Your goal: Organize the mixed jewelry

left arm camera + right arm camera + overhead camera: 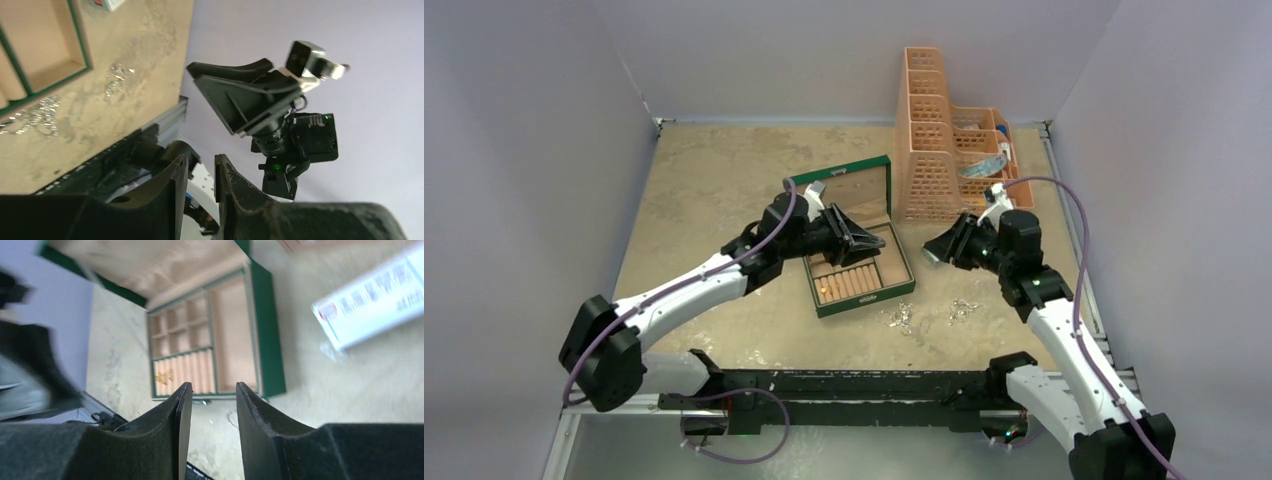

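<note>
Hovering above the open green hinged box with beige compartments (869, 303), the left gripper (867, 245) is facing the right gripper (932, 250), which is hanging just right of the box. Small gold-coloured rings (829, 288) are sitting in the box's ribbed front slot. Thin silvery chains (900, 317) are lying on the table just in front of the box.

From the left wrist, the left claw's jaws are standing narrowly apart, gripping nothing.

From the right wrist, the right claw's jaws are standing parted and empty, and a white card box with red print (370, 300) is lying beside the green box.
</note>
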You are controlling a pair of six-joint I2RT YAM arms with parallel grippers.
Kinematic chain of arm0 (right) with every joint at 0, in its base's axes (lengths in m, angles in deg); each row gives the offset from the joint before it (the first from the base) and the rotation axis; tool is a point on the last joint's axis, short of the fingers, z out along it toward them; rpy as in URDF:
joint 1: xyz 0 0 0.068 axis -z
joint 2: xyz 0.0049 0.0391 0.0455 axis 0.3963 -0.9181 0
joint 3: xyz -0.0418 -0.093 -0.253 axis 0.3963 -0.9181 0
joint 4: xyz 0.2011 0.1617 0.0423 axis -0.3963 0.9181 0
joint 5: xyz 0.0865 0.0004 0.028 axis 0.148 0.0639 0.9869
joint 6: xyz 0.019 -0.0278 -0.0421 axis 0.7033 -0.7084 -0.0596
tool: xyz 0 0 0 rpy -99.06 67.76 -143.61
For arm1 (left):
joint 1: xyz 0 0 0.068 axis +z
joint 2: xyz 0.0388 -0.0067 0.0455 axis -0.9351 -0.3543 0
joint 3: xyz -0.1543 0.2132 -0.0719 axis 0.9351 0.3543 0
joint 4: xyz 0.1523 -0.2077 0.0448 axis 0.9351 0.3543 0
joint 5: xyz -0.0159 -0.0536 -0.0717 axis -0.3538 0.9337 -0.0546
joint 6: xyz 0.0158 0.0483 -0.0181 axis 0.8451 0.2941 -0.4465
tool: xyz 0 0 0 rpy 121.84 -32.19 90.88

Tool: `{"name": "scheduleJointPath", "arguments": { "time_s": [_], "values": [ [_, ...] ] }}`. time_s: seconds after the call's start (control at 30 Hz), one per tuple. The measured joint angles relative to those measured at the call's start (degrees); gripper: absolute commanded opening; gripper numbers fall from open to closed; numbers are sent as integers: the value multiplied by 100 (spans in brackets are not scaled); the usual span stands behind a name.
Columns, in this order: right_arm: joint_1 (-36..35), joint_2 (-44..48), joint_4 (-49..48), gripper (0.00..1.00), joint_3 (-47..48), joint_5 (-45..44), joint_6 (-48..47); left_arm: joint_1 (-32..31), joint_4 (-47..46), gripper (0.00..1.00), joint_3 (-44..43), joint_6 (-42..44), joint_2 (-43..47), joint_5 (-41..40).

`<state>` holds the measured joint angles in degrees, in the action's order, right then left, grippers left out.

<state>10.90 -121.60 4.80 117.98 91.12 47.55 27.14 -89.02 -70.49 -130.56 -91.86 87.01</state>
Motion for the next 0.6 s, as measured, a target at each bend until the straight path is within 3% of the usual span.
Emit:
{"name": "scheduleJointPath", "arguments": {
  "time_s": [0.1, 0.4, 0.6],
  "values": [
    [-195, -37, 358, 43, -352, -573, 389, 4, 435, 28, 85, 595, 380, -391],
    [-1838, -592, 1143, 50, -715, -2155, 1703, 4, 1272, 37, 511, 1888, 1196, -1250],
    [-2848, -1434, 1167, 44, -715, -2704, 2293, 9, 1493, 38, 739, 2247, 1397, -1480]
  ]
}}
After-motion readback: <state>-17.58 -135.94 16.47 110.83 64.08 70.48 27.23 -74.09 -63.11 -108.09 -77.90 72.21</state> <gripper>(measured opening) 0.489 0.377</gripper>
